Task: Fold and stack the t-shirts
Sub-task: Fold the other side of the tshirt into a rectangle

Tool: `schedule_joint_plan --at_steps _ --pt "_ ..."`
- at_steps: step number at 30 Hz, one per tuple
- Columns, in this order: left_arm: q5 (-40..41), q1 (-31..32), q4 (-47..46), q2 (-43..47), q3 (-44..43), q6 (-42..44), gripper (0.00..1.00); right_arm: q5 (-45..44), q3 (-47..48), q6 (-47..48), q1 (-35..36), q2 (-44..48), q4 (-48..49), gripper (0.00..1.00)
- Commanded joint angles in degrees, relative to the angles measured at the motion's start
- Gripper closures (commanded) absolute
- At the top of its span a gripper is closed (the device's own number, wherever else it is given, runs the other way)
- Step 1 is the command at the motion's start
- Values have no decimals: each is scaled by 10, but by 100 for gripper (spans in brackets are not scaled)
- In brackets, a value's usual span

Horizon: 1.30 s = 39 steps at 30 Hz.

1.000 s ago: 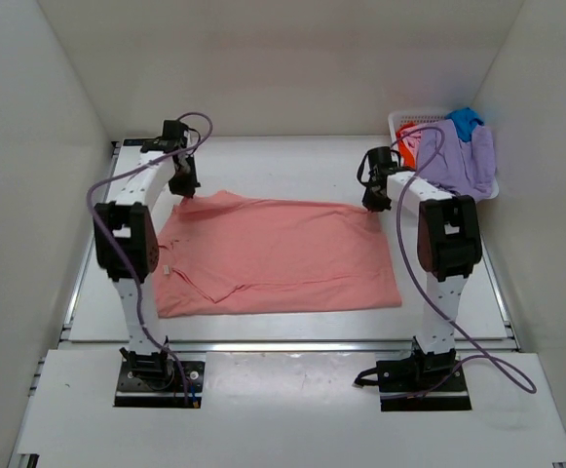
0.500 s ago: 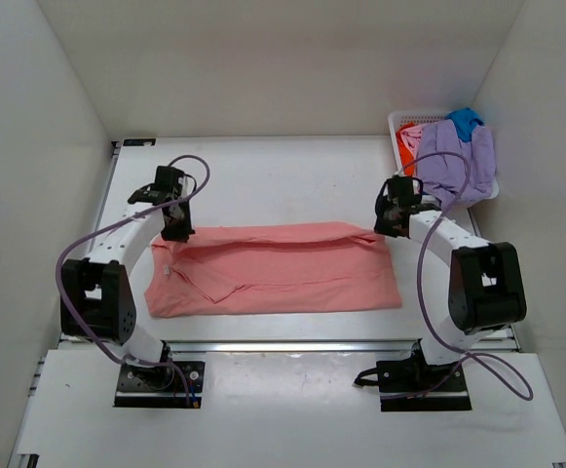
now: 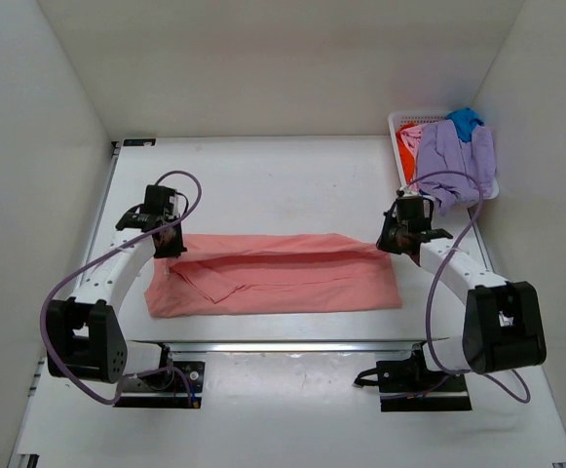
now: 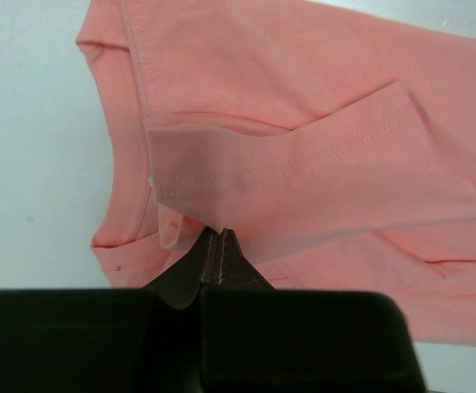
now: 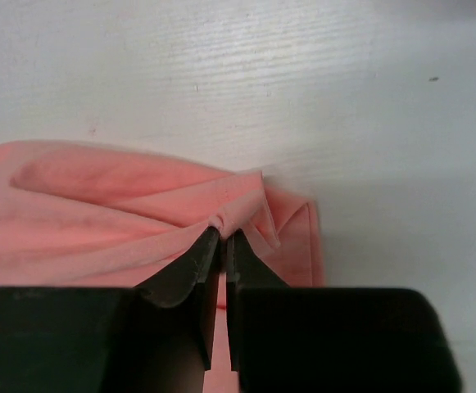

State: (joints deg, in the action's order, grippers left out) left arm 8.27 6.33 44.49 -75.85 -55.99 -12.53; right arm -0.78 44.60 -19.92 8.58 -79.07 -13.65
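- White tabletop [image 3: 263,175], boxed in by pale walls, carries a salmon-pink soft cloth t-shirt [image 3: 283,283] that lies as a wide band across its middle.
- Left gripper [image 4: 219,233] is clamped tight on a doubled fold at the shirt's far left corner, and the cloth sits right at its fingertips.
- Right gripper [image 5: 224,233] pinches a small ridge of cloth at the far right corner, also at the very tips.
- Far right, a white lattice plastic basket [image 3: 406,122] holds a lavender t-shirt [image 3: 453,156], a bright blue t-shirt [image 3: 465,120] and an orange-red t-shirt [image 3: 406,156].
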Motion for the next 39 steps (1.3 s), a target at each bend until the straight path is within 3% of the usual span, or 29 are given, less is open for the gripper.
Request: schedule_joint_plan --at_steps 1,14,15,16,19,20,22,24,31,39 --pt "20 -4 2 27 23 0 100 3 -28 -5 10 43 21 96" --pt "17 -4 -13 43 73 -1 100 3 -87 -29 17 93 -11 88" --pt "16 -3 -16 38 76 -2 97 3 -98 -32 20 102 -16 86" --pt "17 -2 -16 40 75 -1 87 3 -102 -37 23 111 -22 82" --pt "14 1 -15 40 75 -3 81 2 -116 -41 26 135 -31 70" --pt "10 2 -12 42 72 -1 79 0 -117 -45 24 137 -32 68" --pt "10 3 -8 51 67 -5 67 3 -117 -34 3 153 -29 65" --pt "4 2 -10 57 64 -6 65 2 -112 -23 -6 161 -22 64" --pt "-28 37 -5 64 55 -33 65 84 -72 19 -66 98 11 63" --pt "-52 73 -42 51 94 -58 66 135 -36 31 -70 16 27 63"
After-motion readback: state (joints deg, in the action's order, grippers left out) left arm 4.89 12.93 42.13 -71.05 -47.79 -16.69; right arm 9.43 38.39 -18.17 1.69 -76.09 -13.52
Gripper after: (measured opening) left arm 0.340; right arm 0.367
